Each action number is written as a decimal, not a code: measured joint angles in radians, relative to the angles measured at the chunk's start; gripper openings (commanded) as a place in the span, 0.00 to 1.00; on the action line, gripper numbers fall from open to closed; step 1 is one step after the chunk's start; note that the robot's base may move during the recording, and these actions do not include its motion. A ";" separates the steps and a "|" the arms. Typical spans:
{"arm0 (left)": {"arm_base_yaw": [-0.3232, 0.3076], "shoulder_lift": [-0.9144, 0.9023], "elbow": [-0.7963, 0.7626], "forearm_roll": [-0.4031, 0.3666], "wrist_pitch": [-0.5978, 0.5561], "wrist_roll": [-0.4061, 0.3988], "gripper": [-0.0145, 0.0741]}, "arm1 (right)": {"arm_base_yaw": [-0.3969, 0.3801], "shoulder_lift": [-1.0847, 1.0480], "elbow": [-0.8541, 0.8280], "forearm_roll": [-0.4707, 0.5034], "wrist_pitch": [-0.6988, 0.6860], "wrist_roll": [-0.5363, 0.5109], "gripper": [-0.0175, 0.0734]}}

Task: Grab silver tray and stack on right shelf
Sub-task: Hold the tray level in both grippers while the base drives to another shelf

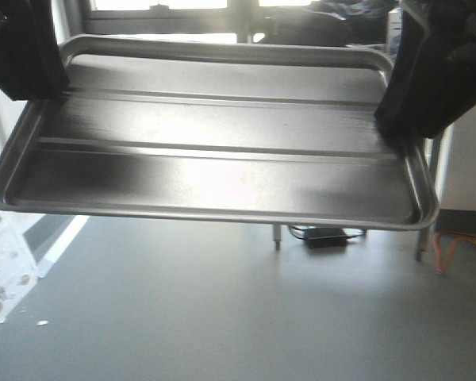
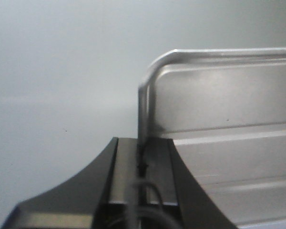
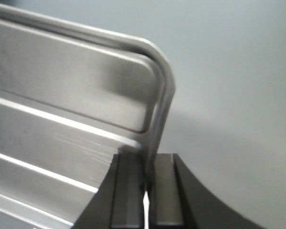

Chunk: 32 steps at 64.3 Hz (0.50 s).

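Exterior front-facing: shiny two-ridged silver tray (image 1: pixel 222 163), left end effector (image 2: pixel 142 160) and right end effector (image 3: pixel 147 174) clamped on its rim.

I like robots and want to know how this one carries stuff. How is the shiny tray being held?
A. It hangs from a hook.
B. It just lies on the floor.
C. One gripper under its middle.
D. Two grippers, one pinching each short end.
D: the left gripper and the right gripper each clamp the rim at one short end of the silver tray, which is up in the air above the floor.
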 measured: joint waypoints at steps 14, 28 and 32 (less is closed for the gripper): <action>0.000 0.000 0.000 0.000 0.000 0.000 0.05 | 0.000 0.000 0.000 0.000 0.000 0.000 0.26; 0.000 0.000 0.000 0.000 0.000 0.000 0.05 | 0.000 0.000 0.000 0.000 0.000 0.000 0.26; 0.000 0.000 0.000 0.000 0.000 0.000 0.05 | 0.000 0.000 0.000 0.000 0.000 0.000 0.26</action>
